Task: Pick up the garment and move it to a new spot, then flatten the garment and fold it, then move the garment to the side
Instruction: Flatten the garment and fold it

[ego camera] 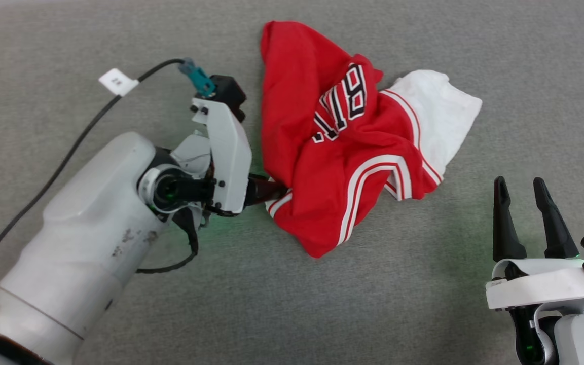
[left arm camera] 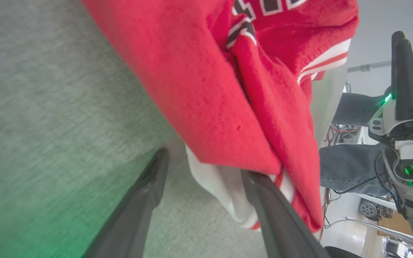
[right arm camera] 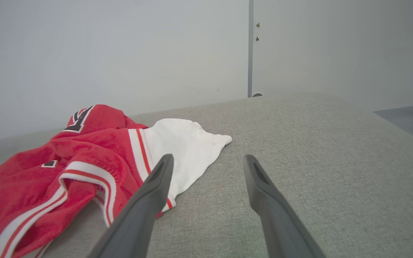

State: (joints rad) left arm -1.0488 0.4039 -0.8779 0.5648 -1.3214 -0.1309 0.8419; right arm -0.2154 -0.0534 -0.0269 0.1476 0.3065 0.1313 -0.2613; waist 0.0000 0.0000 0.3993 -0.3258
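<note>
Two grippers, one jersey, and we start from the head view. The jersey (ego camera: 322, 152) lies crumpled mid-cloth on the grey surface (ego camera: 69, 40), with its black lettering (ego camera: 345, 104) twisted on top and a white sleeve (ego camera: 439, 116) spilling out to the right. The left gripper (ego camera: 272, 192) comes in from the side, its dark fingers meeting the striped hem at the jersey's lower left edge. Its spread is hard to read from up here. A black cable (ego camera: 69, 152) with a white tag (ego camera: 118, 81) trails off behind its wrist. The right gripper (ego camera: 519, 181) sits well apart at the lower right, fingers up and spread, nothing between them.

Over to the left wrist view, which settles that question. The jaws are wide. One finger (left arm camera: 145, 193) lies on bare grey and the other is tucked under a red fold, with white cloth between the two. They are not closed on the cloth. The right gripper stands upright at the far edge.

The right wrist view adds height. The jersey lies heaped at the left, and its sleeve ends just beside the near finger without touching it. The jaws gape over bare grey, with a pale wall (right arm camera: 120, 46) behind.
</note>
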